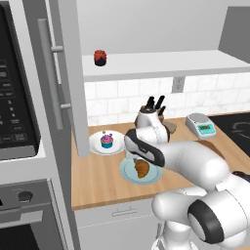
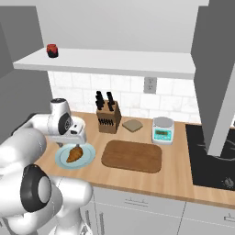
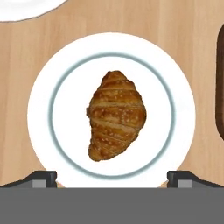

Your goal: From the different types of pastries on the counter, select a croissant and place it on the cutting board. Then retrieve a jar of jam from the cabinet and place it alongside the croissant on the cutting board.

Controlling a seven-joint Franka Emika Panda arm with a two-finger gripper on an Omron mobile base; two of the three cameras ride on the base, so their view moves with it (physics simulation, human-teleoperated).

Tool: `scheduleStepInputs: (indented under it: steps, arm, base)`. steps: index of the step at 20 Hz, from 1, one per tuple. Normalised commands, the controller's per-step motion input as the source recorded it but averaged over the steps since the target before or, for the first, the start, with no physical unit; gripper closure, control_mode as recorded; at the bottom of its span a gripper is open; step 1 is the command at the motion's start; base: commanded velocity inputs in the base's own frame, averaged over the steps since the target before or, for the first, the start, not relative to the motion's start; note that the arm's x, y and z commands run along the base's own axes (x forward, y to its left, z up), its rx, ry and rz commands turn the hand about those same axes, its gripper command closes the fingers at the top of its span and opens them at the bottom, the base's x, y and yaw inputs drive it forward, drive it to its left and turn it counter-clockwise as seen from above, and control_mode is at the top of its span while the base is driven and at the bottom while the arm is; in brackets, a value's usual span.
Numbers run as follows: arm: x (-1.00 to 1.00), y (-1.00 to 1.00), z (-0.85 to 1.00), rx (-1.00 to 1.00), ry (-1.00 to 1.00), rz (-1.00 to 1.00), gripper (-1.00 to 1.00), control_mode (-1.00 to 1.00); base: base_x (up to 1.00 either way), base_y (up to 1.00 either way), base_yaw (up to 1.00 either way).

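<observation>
The golden-brown croissant (image 3: 116, 114) (image 1: 142, 168) (image 2: 75, 153) lies in the middle of a round light blue plate (image 3: 39, 109) on the counter (image 1: 97, 180). My gripper (image 3: 112, 178) (image 2: 75, 142) hangs straight above it, open, both fingertips over the plate and nothing between them. The dark cutting board (image 2: 132, 156) lies bare to the right of the plate; its edge (image 3: 221, 78) shows in the hand view. The jar of jam (image 1: 100, 57) (image 2: 52, 50) stands on the shelf (image 2: 114, 62) of the open cabinet. The cupcake (image 1: 106, 140) sits on a white plate behind.
The cabinet door (image 1: 63, 73) stands open over the counter's left end. A knife block (image 2: 108, 117), a tan pad (image 2: 133, 125) and a kitchen scale (image 2: 163, 130) line the back wall. A black cooktop (image 2: 211, 156) lies right; an oven stack (image 1: 14, 122) stands left.
</observation>
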Motion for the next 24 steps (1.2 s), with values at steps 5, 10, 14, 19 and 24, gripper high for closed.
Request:
scheduleStepInputs:
  steps: [5, 10, 14, 19, 24]
  arm:
    - [0.0, 0.0, -0.2, 0.0, -0.03, -0.05, -1.0, -1.0]
    - [0.0, 0.0, -0.08, 0.0, 0.01, -0.03, -1.0, -1.0]
    - [0.0, 0.0, -0.21, 0.0, 0.03, 0.0, -1.0, -1.0]
    - [0.0, 0.0, -0.16, 0.0, 0.02, 0.0, -1.0, -1.0]
    - [0.0, 0.0, -0.11, 0.0, 0.0, 0.0, -1.0, -1.0]
  base:
    - [0.0, 0.0, 0.0]
    - [0.0, 0.0, 0.0]
    - [0.0, 0.0, 0.0]
    - [0.0, 0.0, 0.0]
    - [0.0, 0.0, 0.0]
